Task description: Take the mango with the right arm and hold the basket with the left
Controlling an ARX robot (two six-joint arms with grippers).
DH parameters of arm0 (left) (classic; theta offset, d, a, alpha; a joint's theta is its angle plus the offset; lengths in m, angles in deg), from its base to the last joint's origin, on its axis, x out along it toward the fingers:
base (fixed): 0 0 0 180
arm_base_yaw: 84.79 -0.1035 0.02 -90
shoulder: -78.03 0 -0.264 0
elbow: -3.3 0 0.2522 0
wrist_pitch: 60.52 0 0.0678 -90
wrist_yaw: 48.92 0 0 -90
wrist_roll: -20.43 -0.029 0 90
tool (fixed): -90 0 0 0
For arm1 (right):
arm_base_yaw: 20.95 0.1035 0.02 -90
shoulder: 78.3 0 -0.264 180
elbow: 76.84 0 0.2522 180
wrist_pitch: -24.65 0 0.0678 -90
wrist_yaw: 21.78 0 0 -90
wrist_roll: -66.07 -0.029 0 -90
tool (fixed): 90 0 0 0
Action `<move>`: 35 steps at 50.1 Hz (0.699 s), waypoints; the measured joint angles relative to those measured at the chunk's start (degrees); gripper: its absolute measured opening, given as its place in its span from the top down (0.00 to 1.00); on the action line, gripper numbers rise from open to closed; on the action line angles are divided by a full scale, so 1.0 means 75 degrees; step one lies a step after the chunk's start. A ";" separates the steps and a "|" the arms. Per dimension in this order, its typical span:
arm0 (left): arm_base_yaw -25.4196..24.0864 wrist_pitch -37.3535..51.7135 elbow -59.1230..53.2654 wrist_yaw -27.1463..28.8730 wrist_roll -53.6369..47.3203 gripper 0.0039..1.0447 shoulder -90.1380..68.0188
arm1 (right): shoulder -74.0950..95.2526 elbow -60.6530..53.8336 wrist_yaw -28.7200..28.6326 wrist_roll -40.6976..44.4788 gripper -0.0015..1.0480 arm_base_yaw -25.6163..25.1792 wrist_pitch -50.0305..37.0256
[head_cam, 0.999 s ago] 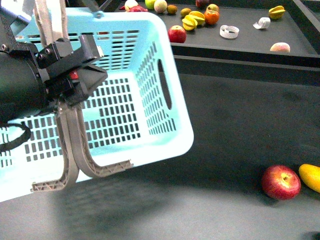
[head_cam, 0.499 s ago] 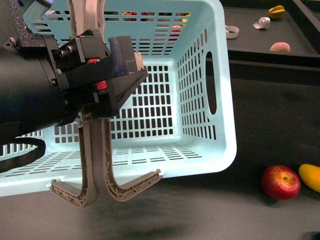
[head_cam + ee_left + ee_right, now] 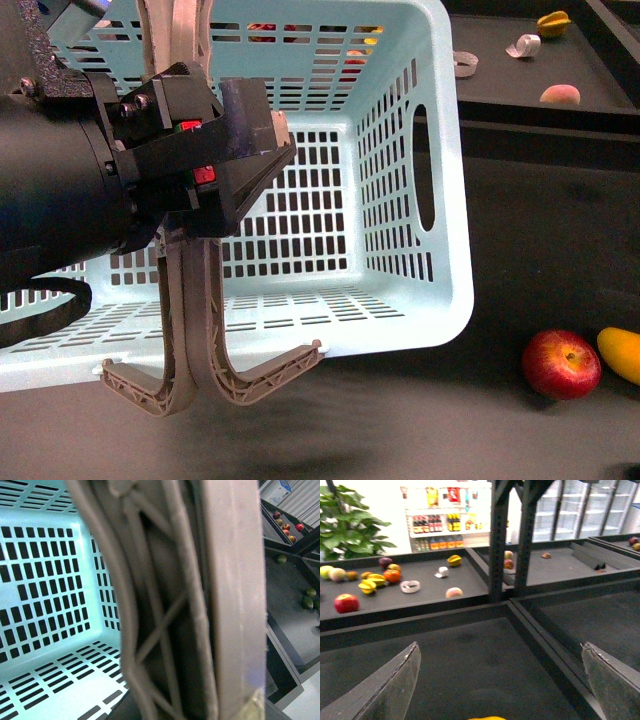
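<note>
LEFT TO RIGHT: The left arm (image 3: 50,190), a bulky black cylinder, reaches in from the left edge of the front view and lies roughly level. Its left gripper (image 3: 235,150) points right across the mouth of the basket (image 3: 440,290). The jaws are clamped on the basket's two grey-brown handles (image 3: 185,310). The handles run together through the jaws, drop past the near rim and curl outward to either side at their lower ends. The left wrist view shows the ribbed handles close against the lens, with the slotted blue interior behind them.

The light blue basket hangs tipped, its open mouth turned toward the camera and its long axis running left to right across the frame. The short wall with the oval hand hole (image 3: 425,165) is on the right. Right of the basket, on the dark bench (image 3: 480,420), a red apple (image 3: 562,364) sits just beside the mango (image 3: 621,355). The mango lies flat at the frame's right edge, partly cut off, with its long axis slanting from upper left to lower right and its visible rounded end toward the apple.

In the right wrist view, the right gripper (image 3: 500,647) is aimed roughly level over the bench with its jaws wide apart. It faces a rear bench (image 3: 385,607) carrying scattered fruit (image 3: 392,575). A yellow sliver at that view's lower edge is too small to identify.
</note>
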 joint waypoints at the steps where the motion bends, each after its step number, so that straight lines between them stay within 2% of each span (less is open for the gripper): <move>1: 0.0000 0.0000 0.0000 0.0000 0.0003 0.84 0.0000 | 0.0233 0.0003 -0.0102 0.0003 0.08 -0.0128 -0.0192; 12: 0.0006 0.0000 0.0000 0.0009 -0.0009 0.84 0.0000 | 0.5884 0.0822 -0.2078 0.0676 0.08 -0.2538 -0.4086; 17: -0.0006 0.0000 0.0000 0.0064 -0.0009 0.84 0.0000 | 0.8533 0.1737 -0.2620 0.1326 0.08 -0.3159 -0.4899; 25: -0.0003 0.0000 0.0000 0.0058 -0.0032 0.84 0.0000 | 1.1677 0.3010 -0.3471 0.2731 0.08 -0.3649 -0.4511; 35: 0.0000 0.0000 0.0000 0.0000 -0.0035 0.84 0.0000 | 1.4230 0.4581 -0.3681 0.4389 0.08 -0.3739 -0.4016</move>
